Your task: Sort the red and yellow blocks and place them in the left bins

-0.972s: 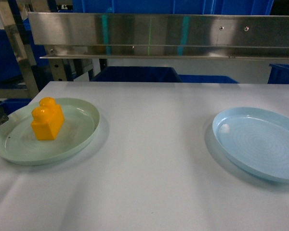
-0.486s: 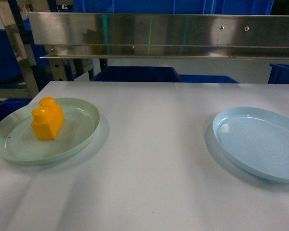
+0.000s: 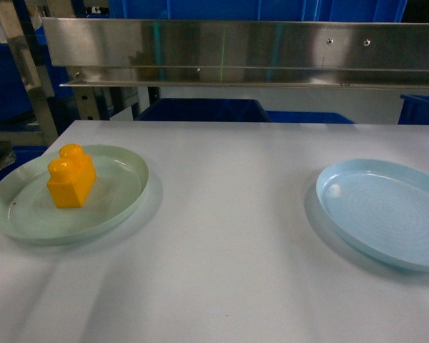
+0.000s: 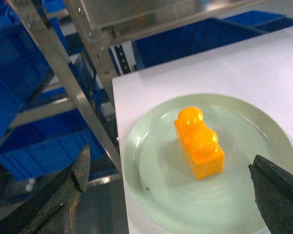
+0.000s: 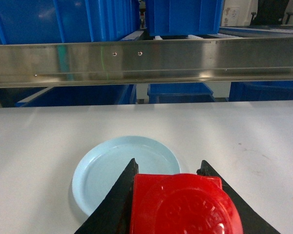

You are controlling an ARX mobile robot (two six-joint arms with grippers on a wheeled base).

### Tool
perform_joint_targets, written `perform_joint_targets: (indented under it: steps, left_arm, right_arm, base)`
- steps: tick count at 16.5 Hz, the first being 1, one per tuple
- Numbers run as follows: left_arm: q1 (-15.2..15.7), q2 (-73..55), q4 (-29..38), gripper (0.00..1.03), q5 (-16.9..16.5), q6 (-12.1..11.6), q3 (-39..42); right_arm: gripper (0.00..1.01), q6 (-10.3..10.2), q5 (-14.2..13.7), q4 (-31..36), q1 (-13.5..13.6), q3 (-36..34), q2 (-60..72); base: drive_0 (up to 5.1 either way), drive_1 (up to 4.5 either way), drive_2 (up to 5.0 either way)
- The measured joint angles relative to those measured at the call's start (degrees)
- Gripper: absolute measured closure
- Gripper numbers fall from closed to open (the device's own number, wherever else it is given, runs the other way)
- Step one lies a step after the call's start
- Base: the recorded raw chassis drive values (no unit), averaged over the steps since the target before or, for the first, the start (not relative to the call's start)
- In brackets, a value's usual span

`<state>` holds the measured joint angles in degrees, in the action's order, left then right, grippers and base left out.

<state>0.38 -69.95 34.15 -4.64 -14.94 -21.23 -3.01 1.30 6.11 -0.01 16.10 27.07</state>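
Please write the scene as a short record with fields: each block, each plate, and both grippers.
yellow block: upright on the green plate, two studs on top
red block: clamped in the right gripper, above the table in front of the blue plate
blue plate: holds no block
left gripper: open, holding nothing, the green plate below it

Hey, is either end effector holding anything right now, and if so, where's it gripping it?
The right end effector holds the red block, its fingers pressing the block's two opposite sides. The left end effector is open and holds nothing.
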Motion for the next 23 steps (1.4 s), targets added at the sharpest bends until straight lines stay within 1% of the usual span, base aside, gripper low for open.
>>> perform_joint_targets:
  steps: [1, 3, 5, 6, 7, 9, 12, 13, 14, 15, 16, 17, 18, 19, 20, 21, 22, 23]
  left_arm:
    - [0.4, 0.0, -1.5, 0.05, -0.5, 1.3, -0.4]
    - [1.0, 0.0, -3.1, 0.05, -0.8, 3.1, -0.7]
    - [1.6, 0.0, -3.1, 0.05, -0.8, 5.6, -0.7]
    - [1.6, 0.0, -3.1, 0.05, -0.9, 6.3, -0.7]
    - [1.7, 0.0, -3.3, 0.05, -1.3, 7.5, -0.7]
    - [1.9, 0.2, -3.9, 0.05, -1.6, 7.7, -0.7]
    - [2.6, 3.0, -7.2, 0.05, -2.4, 9.7, -0.8]
    - [2.8, 4.4, -9.4, 0.05, -2.4, 11.3, -1.5]
    - [2.4, 4.6, -12.5, 0.05, -1.6, 13.9, -3.7]
    - [-0.3, 2.4, -13.2, 0.05, 1.6, 16.4, -7.1]
    - [-2.8, 0.3, -13.7, 0.05, 3.3, 17.6, -9.6]
    - [-4.7, -1.8, -14.4, 0.05, 4.6, 18.1, -11.8]
    - [-7.0, -5.9, -16.3, 0.05, 6.5, 19.6, -15.2]
    - [-9.0, -11.5, -15.1, 0.05, 10.7, 20.2, -17.7]
    - [-9.7, -17.6, -16.5, 0.05, 14.3, 22.2, -19.5]
    - [-10.0, -21.5, -17.9, 0.05, 16.7, 23.3, -19.8]
    - [-10.2, -24.4, -17.0, 0.05, 18.3, 24.0, -20.0]
    - [-10.4, -25.7, -18.1, 0.05, 18.1, 24.9, -20.8]
  right_arm:
    - [0.72, 0.0, 0.0, 0.1, 0.0, 0.0, 0.2]
    - [0.72, 0.0, 0.0, 0.2, 0.0, 0.0, 0.2]
    - [0.72, 0.0, 0.0, 0.2, 0.0, 0.0, 0.2]
    - [0.72, 0.0, 0.0, 0.3, 0.0, 0.0, 0.2]
    - [0.72, 0.0, 0.2, -0.5, 0.4, -0.2, -0.3]
    - [0.72, 0.0, 0.2, -0.5, 0.5, -0.3, -0.6]
    - [0.72, 0.0, 0.2, -0.5, 0.5, -0.3, -0.6]
    - [0.72, 0.0, 0.2, -0.5, 0.5, -0.3, -0.6]
    - [0.72, 0.0, 0.2, -0.5, 0.5, -0.3, -0.6]
    - [0.72, 0.0, 0.2, -0.5, 0.5, -0.3, -0.6]
    - [0.72, 0.0, 0.2, -0.5, 0.5, -0.3, -0.6]
    - [0.72, 0.1, 0.2, -0.5, 0.5, -0.3, -0.6]
    - [0.72, 0.0, 0.2, -0.5, 0.5, -0.3, -0.6]
    - [0.72, 0.0, 0.2, -0.5, 0.5, -0.3, -0.6]
    - [0.72, 0.0, 0.2, -0.5, 0.5, -0.3, -0.6]
    - [0.72, 0.0, 0.2, -0.5, 0.5, -0.3, -0.6]
    - [0.72, 0.0, 0.2, -0.5, 0.5, -0.3, -0.6]
    - [0.72, 0.0, 0.2, -0.5, 0.5, -0.3, -0.6]
  base:
    - [0.0, 0.0, 0.0]
    - [0.0, 0.0, 0.0]
    - [0.0, 0.0, 0.0]
    - [0.0, 0.0, 0.0]
    - [0.0, 0.0, 0.0]
    - [0.0, 0.0, 0.0]
    - [0.0, 0.0, 0.0]
    - [0.0, 0.0, 0.0]
    - [0.0, 0.0, 0.0]
    - [0.0, 0.0, 0.0]
    - [0.0, 0.0, 0.0]
    - [0.0, 0.0, 0.0]
    - [0.0, 0.0, 0.0]
    - [0.0, 0.0, 0.0]
    - [0.0, 0.0, 0.0]
    - [0.0, 0.0, 0.0]
    - [0.0, 0.0, 0.0]
    - [0.0, 0.0, 0.0]
